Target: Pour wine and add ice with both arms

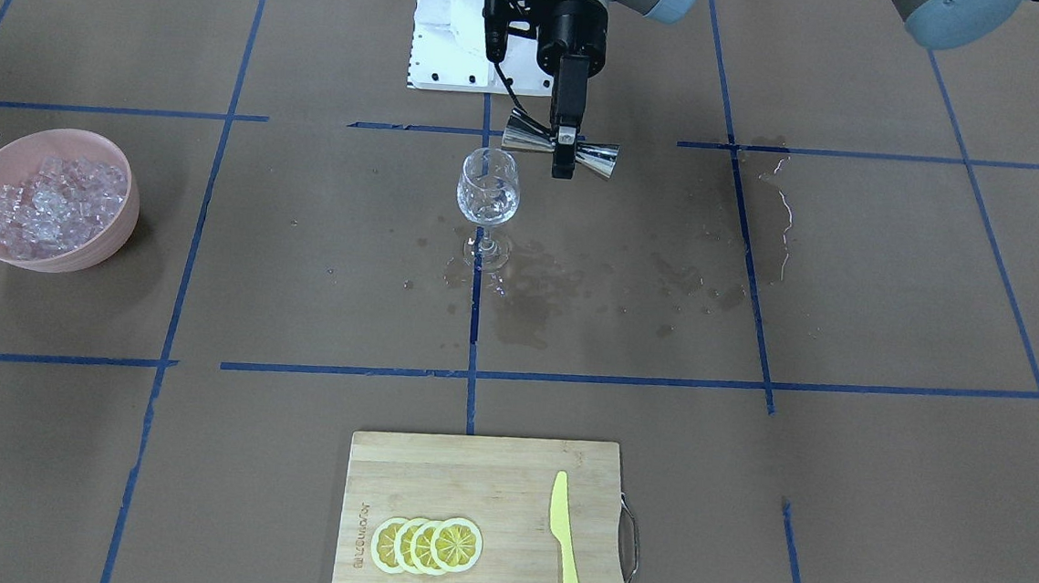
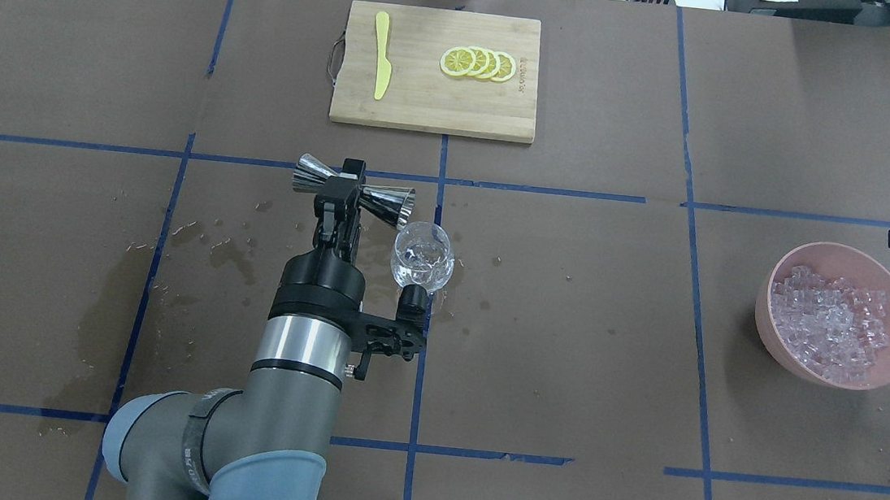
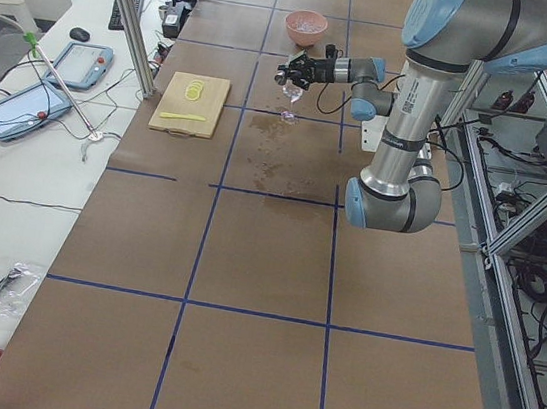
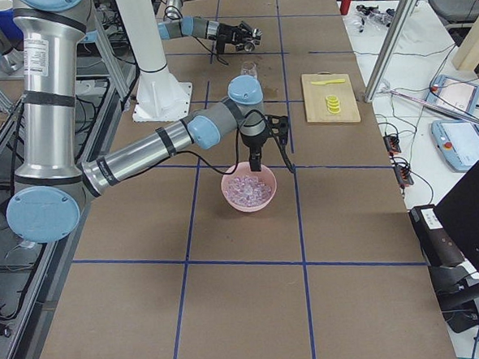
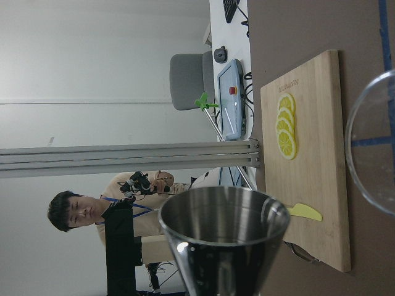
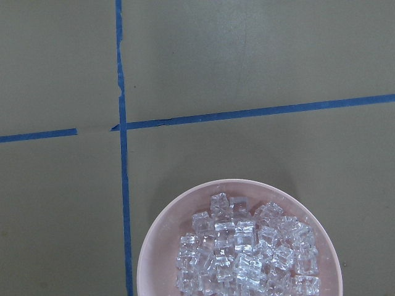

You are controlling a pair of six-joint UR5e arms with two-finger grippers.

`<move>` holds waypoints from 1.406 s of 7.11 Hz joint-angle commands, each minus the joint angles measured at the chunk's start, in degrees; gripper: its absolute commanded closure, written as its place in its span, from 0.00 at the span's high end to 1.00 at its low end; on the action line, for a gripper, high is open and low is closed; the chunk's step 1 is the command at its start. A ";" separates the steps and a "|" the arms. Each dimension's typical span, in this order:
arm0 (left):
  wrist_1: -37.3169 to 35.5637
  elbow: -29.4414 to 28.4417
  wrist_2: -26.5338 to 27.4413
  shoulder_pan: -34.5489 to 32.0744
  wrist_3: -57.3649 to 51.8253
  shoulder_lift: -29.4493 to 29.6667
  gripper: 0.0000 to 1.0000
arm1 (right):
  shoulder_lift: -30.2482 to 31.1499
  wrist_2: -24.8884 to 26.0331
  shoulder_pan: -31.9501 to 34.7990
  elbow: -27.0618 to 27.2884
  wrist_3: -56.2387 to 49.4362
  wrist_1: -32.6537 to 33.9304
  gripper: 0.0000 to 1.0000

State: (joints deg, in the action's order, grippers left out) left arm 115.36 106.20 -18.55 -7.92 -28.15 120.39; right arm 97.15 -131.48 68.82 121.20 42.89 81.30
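My left gripper (image 1: 565, 156) is shut on the waist of a steel double-cone jigger (image 1: 600, 158), held on its side well above the table. The jigger's mouth (image 2: 392, 205) points at the rim of a clear stemmed glass (image 2: 422, 258) that stands upright beside it. In the left wrist view the jigger (image 5: 225, 240) looks dark inside; I cannot make out the wine. The ice (image 2: 834, 324) is heaped in a pink bowl (image 2: 765, 313). My right gripper (image 4: 253, 164) hangs above that bowl; it is open. The right wrist view shows the ice (image 6: 247, 253) below.
A bamboo cutting board (image 2: 427, 93) on the far side carries lemon slices (image 2: 479, 63) and a yellow knife (image 2: 382, 56). Wet stains (image 1: 527, 310) mark the brown paper around the glass. The white pedestal base (image 1: 446, 39) stands behind the left gripper.
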 commanded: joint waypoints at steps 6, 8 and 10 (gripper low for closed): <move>3.37 -0.38 -0.26 0.01 35.11 0.20 0.00 | -0.65 0.00 0.00 0.09 0.00 0.00 1.00; 11.68 -0.56 -0.87 -0.16 40.09 -0.33 0.00 | -0.65 0.87 0.00 0.17 0.00 -0.09 1.00; 13.75 -0.64 -1.31 -0.43 47.78 -0.77 0.00 | -0.65 1.58 -0.09 0.26 0.00 -0.87 1.00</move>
State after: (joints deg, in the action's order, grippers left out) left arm 127.73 105.64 -19.62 -8.25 14.45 119.85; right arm 96.51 -130.24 68.76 121.43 42.89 81.04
